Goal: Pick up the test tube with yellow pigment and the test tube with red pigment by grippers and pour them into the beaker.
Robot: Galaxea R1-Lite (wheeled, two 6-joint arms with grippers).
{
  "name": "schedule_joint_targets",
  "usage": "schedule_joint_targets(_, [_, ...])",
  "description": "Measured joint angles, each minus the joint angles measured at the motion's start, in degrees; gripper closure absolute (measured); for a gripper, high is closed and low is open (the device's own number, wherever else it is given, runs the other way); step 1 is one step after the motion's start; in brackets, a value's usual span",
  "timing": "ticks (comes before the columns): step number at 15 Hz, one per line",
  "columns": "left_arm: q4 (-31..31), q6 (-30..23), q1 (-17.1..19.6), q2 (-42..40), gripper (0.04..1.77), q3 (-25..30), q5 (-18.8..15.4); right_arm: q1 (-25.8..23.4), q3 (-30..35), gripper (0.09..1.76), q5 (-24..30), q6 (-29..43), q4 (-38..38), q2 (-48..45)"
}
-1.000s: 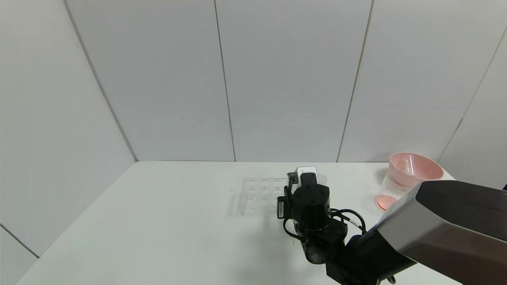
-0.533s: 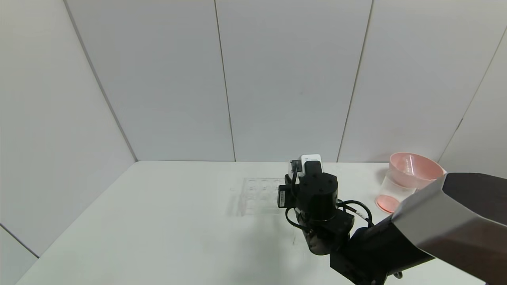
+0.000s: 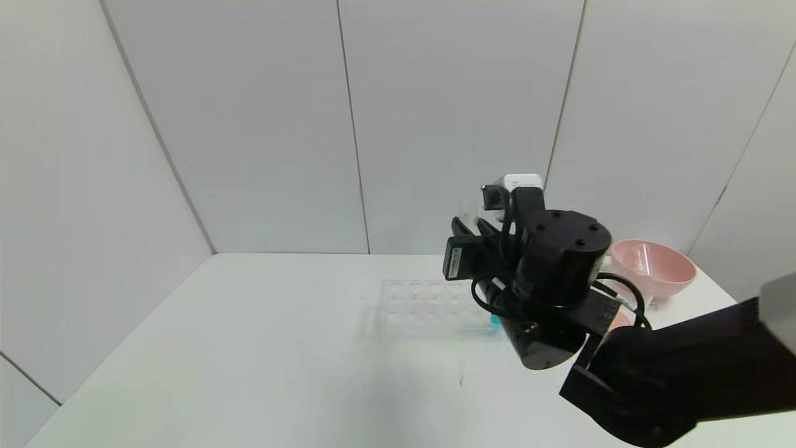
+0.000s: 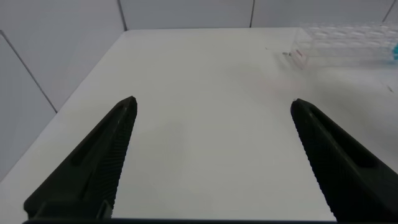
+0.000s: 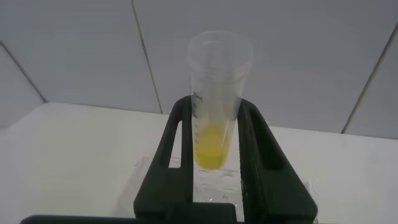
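Note:
My right gripper (image 5: 216, 102) is shut on the test tube with yellow pigment (image 5: 214, 146) and holds it upright, high above the clear tube rack (image 3: 429, 305). In the head view the right gripper (image 3: 472, 227) hangs over the rack's right end. The beaker (image 3: 624, 318) stands at the right, mostly hidden behind my right arm; only its reddish base shows. The test tube with red pigment is not in view. My left gripper (image 4: 212, 102) is open and empty over bare table, well away from the rack (image 4: 348, 43).
A pink bowl (image 3: 653, 261) sits above the beaker at the back right. A tube with blue liquid (image 3: 495, 320) stands at the rack's right end. The white table (image 3: 249, 348) ends at grey walls behind and on both sides.
My right gripper has risen from the rack's right end, up and slightly right, lifting the yellow tube out. The blue tube, hidden before, now shows.

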Motion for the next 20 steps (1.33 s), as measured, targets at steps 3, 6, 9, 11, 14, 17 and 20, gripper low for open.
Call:
schedule_joint_targets(3, [0.0,0.0,0.0,0.0,0.05,0.0,-0.02,-3.45,7.69,1.36,1.82,-2.18,-0.15,-6.97])
schedule_joint_targets(6, [0.0,0.0,0.0,0.0,0.05,0.0,-0.02,-14.75,15.88,1.36,10.9,-5.38,-0.41,-13.58])
schedule_joint_targets(9, [0.0,0.0,0.0,0.0,0.05,0.0,-0.02,-28.95,19.99,1.36,20.2,-6.52,-0.44,-17.37])
schedule_joint_targets(11, [0.0,0.0,0.0,0.0,0.05,0.0,-0.02,-38.05,21.0,1.36,25.23,-7.51,-0.45,-18.27])
schedule_joint_targets(14, [0.0,0.0,0.0,0.0,0.05,0.0,-0.02,-51.1,21.33,1.36,35.66,-12.43,-0.59,-17.81])
schedule_joint_targets(17, [0.0,0.0,0.0,0.0,0.05,0.0,-0.02,-61.44,21.86,1.36,47.79,-26.37,-0.59,-15.35])
schedule_joint_targets(20, [0.0,0.0,0.0,0.0,0.05,0.0,-0.02,-64.55,21.92,1.36,50.52,-35.62,-2.61,-11.78])
